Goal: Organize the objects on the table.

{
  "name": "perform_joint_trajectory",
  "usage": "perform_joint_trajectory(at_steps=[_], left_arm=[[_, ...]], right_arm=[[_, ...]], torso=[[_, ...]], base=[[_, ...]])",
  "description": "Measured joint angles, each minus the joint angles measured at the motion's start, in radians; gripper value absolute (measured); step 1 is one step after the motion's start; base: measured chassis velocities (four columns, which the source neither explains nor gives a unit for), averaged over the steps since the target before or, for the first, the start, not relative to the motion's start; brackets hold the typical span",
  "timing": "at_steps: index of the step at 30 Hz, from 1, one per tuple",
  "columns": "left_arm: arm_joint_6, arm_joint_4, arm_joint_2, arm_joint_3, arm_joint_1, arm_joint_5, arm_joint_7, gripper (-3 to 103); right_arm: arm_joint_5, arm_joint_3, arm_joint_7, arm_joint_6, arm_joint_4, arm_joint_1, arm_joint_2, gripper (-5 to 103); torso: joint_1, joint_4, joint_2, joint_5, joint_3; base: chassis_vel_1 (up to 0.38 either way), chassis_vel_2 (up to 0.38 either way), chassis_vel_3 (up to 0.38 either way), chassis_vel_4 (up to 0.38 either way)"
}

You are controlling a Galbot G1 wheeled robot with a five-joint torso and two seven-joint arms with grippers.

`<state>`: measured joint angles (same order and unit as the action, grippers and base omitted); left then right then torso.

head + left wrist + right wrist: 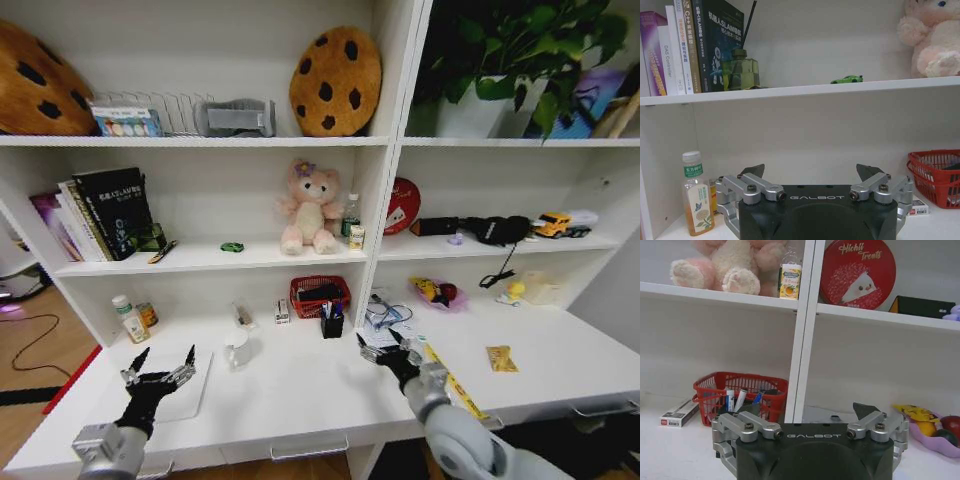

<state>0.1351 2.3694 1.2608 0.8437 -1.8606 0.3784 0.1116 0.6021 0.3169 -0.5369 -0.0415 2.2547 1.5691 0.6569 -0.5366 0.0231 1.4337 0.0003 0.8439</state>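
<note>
The white table (300, 400) carries small clutter. My left gripper (160, 362) hovers open over a thin white board (192, 392) lying flat at the front left; in the left wrist view the left gripper (810, 172) holds nothing. Near the table's middle, my right gripper (383, 343) stands open beside a white packet (372, 350), and the right gripper (800, 415) is empty in its wrist view. A small orange-yellow snack packet (501, 358) lies to the right. Pens stand in a black holder (332, 320). A tiny green toy car (232, 246) (846, 79) sits on the shelf.
A red basket (318, 295) (740, 395) (937, 175), a tea bottle (130, 320) (696, 200) and a small box (679, 412) stand at the back. A yellow ruler (455, 385) lies by my right arm. A purple dish (935, 432) holds toy fruit. Shelves rise behind.
</note>
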Motion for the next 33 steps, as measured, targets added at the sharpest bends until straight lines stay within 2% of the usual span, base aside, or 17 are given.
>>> perform_joint_trajectory(at_steps=[4, 7, 14, 21, 23, 26, 33], left_arm=[[0.0, 0.0, 0.0, 0.0, 0.0, 0.0, 0.0, 100], [0.0, 0.0, 0.0, 0.0, 0.0, 0.0, 0.0, 100], [0.0, 0.0, 0.0, 0.0, 0.0, 0.0, 0.0, 100], [0.0, 0.0, 0.0, 0.0, 0.0, 0.0, 0.0, 100], [0.0, 0.0, 0.0, 0.0, 0.0, 0.0, 0.0, 100], [0.0, 0.0, 0.0, 0.0, 0.0, 0.0, 0.0, 100], [0.0, 0.0, 0.0, 0.0, 0.0, 0.0, 0.0, 100]], right_arm=[[-0.066, 0.081, 0.022, 0.026, 0.052, 0.163, 0.049, 100], [-0.111, 0.099, 0.027, 0.055, 0.064, 0.213, 0.079, 100], [-0.125, 0.101, 0.023, 0.081, 0.064, 0.218, 0.103, 100], [-0.123, 0.08, 0.006, 0.093, 0.054, 0.192, 0.105, 100], [-0.127, 0.063, -0.001, 0.112, 0.043, 0.179, 0.109, 100], [-0.133, 0.044, -0.008, 0.124, 0.033, 0.17, 0.115, 100], [-0.084, -0.001, -0.013, 0.089, 0.003, 0.103, 0.106, 100]], torso=[[0.0, 0.0004, 0.0, -0.0003, 0.0], [0.0, 0.0003, 0.0, -0.0005, 0.0], [0.0, -0.0001, 0.0, -0.0004, 0.0], [0.0, 0.0003, 0.0, 0.0001, 0.0], [0.0, -0.0001, 0.0, -0.0008, 0.0], [0.0, 0.0002, 0.0, 0.0006, 0.0], [0.0, 0.0004, 0.0, -0.0004, 0.0]], base=[[0.0, 0.0, 0.0, 0.0], [0.0, 0.0, 0.0, 0.0], [-0.047, -0.028, 0.037, 0.041], [-0.192, -0.155, 0.163, 0.157], [-0.208, -0.209, 0.247, 0.209], [-0.188, -0.197, 0.167, 0.184], [-0.054, -0.074, 0.038, 0.045]])
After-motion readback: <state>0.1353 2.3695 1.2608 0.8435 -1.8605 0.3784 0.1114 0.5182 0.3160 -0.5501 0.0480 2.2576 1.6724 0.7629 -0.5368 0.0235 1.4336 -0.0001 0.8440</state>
